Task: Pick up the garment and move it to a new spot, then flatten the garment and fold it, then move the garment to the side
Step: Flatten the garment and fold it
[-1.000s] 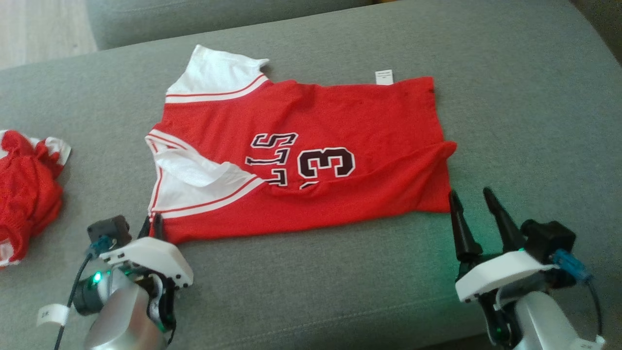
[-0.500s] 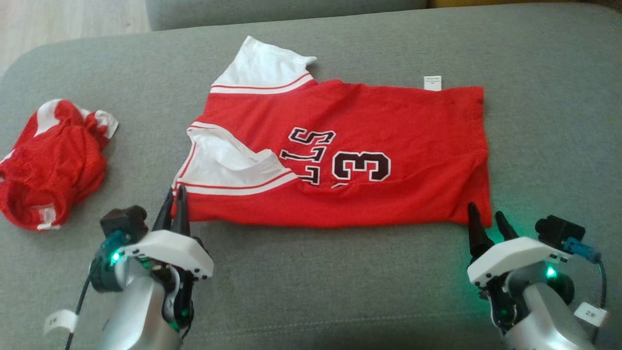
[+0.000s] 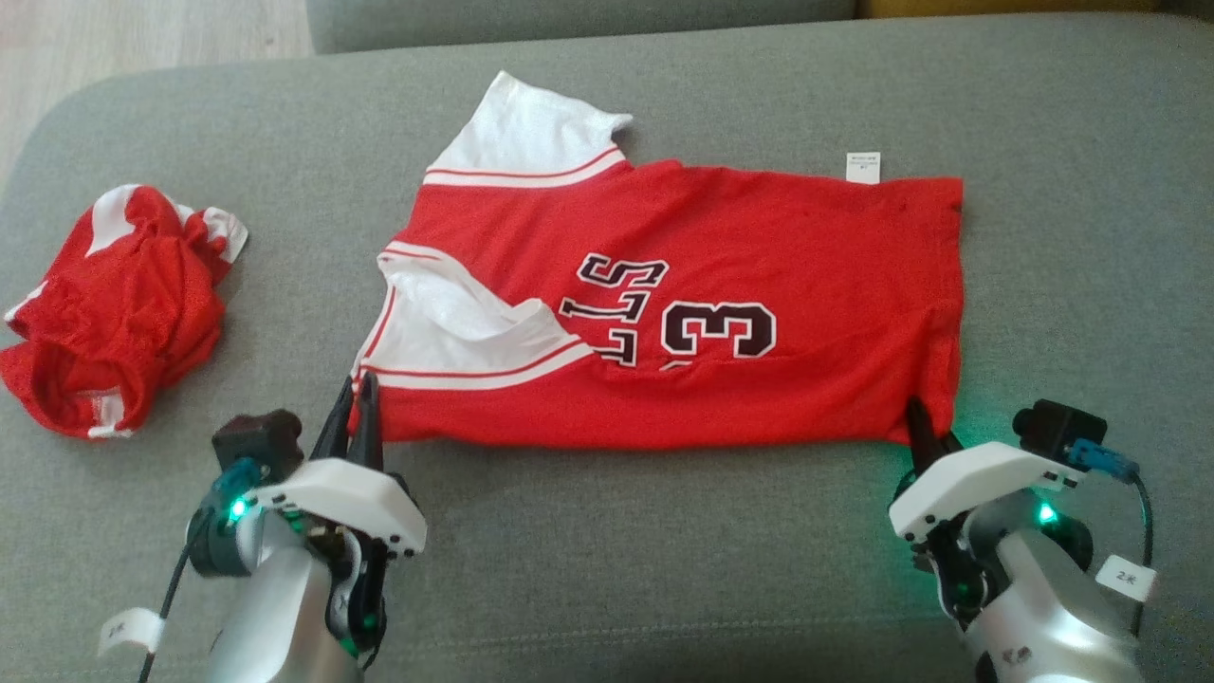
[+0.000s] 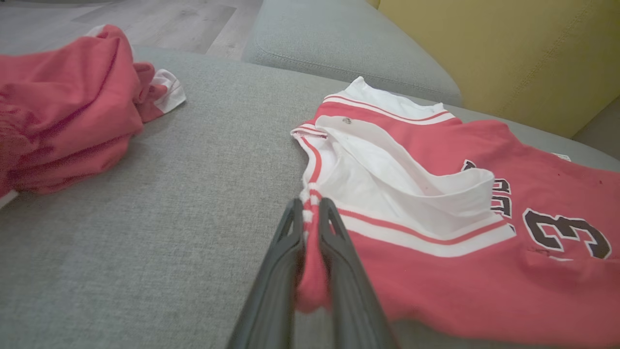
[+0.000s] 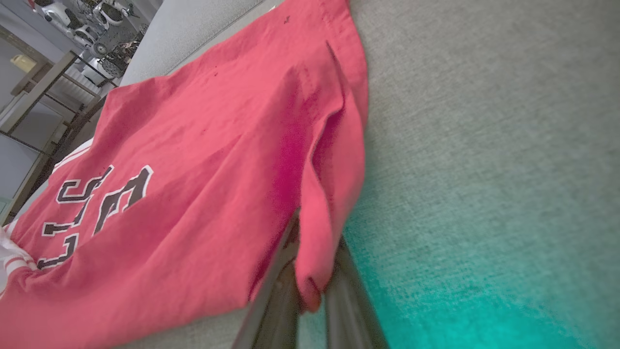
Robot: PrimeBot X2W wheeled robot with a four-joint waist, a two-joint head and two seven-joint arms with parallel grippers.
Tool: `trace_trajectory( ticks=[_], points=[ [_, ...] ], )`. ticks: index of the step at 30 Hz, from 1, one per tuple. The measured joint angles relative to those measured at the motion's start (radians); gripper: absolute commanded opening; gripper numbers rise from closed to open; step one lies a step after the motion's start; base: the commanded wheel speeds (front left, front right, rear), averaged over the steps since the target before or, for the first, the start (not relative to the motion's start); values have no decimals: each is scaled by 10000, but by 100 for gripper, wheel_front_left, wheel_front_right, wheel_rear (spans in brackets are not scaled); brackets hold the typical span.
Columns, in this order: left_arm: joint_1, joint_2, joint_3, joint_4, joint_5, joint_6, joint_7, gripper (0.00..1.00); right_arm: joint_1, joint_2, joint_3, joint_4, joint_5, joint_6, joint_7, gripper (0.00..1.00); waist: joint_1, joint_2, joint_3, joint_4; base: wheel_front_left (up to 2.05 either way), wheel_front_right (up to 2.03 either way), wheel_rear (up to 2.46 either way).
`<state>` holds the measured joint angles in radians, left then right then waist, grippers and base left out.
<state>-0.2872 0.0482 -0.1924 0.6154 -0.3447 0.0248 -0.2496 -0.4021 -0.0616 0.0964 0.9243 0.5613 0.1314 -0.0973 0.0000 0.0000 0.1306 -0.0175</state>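
The shirt [image 3: 721,256] lies spread across the middle of the couch cushion [image 3: 664,550]. The left gripper [image 3: 358,391] pinches its near shoulder corner, the right gripper [image 3: 925,429] its near hem corner. Light, limp cloth, likely to sag: keep corners taut.

I have bare grey cushion [image 3: 664,560] along the lower middle of the frame and down the right side. The spread jersey [image 3: 759,247] covers the centre, and a crumpled red heap [image 3: 114,313] lies at the left edge.
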Motion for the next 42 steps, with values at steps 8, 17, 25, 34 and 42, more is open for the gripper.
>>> trace_trajectory(
  ticks=[8,17,25,34,42],
  points=[
    [544,36,-21,537,-67,-88,31,0,198,-717,556,13,-46,0,418,0,0,0,-536,-59,0,0,0],
    [1809,148,-299,309,-205,-351,560,0,1483,-1833,1329,-1235,629,0,2211,0,0,0,-1346,-131,0,0,0],
    [2894,272,-522,-650,-462,-424,1415,0,2735,-2424,1183,-2775,1333,2,3724,0,0,0,-1543,-174,0,0,0],
    [3018,336,-155,-2023,-771,-142,769,100,3232,-2132,-23,-4546,414,0,2529,100,0,0,-1490,-212,0,0,0],
    [2758,165,437,-3615,-1170,-265,0,100,3263,-1507,-196,-6479,-966,0,460,100,0,0,-1438,-270,0,0,0]
  ],
)
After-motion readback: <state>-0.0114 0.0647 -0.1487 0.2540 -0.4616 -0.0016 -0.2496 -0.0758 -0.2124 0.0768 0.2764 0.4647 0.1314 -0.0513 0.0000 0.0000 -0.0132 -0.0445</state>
